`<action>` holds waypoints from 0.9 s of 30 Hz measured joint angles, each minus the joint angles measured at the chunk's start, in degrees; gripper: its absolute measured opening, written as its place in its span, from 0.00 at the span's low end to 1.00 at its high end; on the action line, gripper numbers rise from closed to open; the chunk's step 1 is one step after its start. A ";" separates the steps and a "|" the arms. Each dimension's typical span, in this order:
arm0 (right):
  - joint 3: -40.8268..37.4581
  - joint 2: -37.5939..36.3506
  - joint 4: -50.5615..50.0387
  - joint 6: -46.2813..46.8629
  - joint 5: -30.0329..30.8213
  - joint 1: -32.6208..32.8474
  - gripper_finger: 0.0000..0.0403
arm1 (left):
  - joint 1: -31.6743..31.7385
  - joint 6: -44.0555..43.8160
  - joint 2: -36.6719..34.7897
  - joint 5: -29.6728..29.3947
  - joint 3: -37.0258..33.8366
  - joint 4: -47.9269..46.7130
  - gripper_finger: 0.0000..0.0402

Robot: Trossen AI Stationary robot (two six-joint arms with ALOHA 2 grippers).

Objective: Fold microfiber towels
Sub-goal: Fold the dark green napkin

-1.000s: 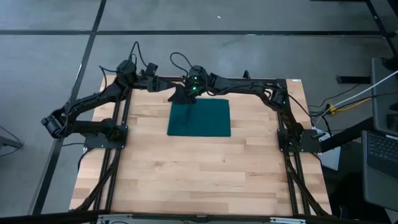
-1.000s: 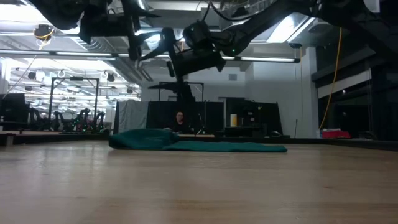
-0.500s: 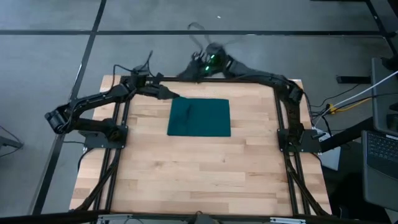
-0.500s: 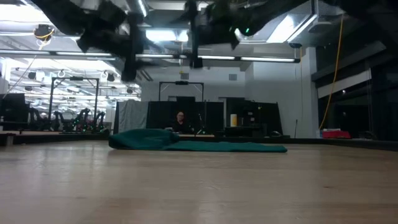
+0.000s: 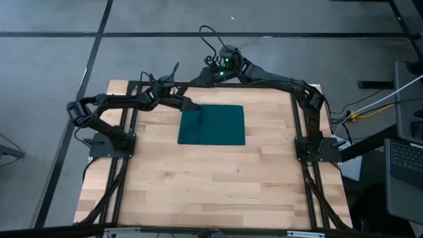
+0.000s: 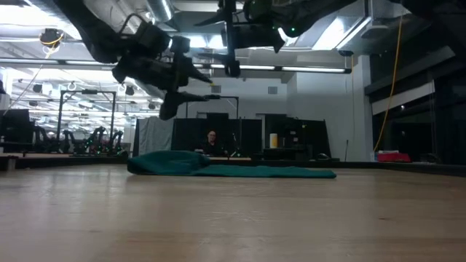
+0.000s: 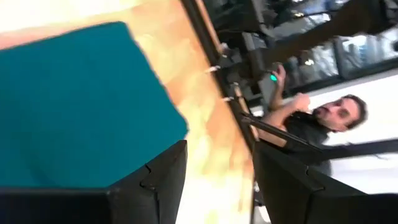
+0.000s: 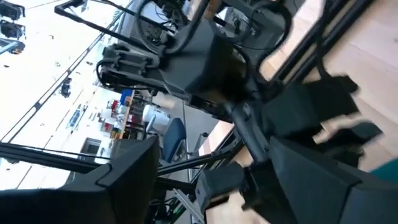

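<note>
The dark teal towel (image 5: 211, 124) lies folded in a rectangle at the table's far middle. In the low view the towel (image 6: 218, 167) is bunched higher at its left end. My left gripper (image 5: 192, 105) is open and empty, hanging above the towel's far left corner (image 7: 168, 118). It also shows in the low view (image 6: 191, 86), well above the cloth, and in its own wrist view (image 7: 217, 180). My right gripper (image 5: 200, 79) is open and empty, raised over the table's far edge. It shows in the low view (image 6: 230, 60) and in its own wrist view (image 8: 217, 180).
Black frame rails (image 5: 125, 132) run along the table's left, right and far sides. Bare wooden tabletop (image 5: 211, 185) stretches from the towel to the near edge. A person (image 7: 323, 118) is beyond the table's far side, also in the low view (image 6: 211, 138).
My right gripper has risen from the towel's far left corner and drawn back over the table's far edge. My left gripper has gone right and nearer, to above that same corner. The towel has kept its place and shape.
</note>
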 joint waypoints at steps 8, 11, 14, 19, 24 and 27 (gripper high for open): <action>0.01 0.00 -0.03 -1.37 0.65 -0.19 0.71 | -0.93 -2.95 4.18 0.30 0.11 7.77 0.45; 0.01 0.00 -0.01 -1.60 0.69 -0.16 0.70 | -0.91 -2.60 5.84 0.14 0.11 7.98 0.45; 0.01 0.02 -0.08 -1.63 0.67 -0.08 0.69 | -0.94 -1.65 7.67 0.33 0.11 8.29 0.45; 0.00 0.04 -0.22 -1.60 1.08 -0.14 0.67 | -0.91 -1.22 11.92 3.10 0.11 11.77 0.45; -0.01 0.07 -0.49 -1.41 1.06 -0.08 0.66 | -0.91 -1.88 17.29 4.89 0.09 9.37 0.45; 0.01 0.07 -0.51 -1.01 1.04 -0.10 0.66 | -0.91 1.14 19.62 3.55 0.11 1.51 0.45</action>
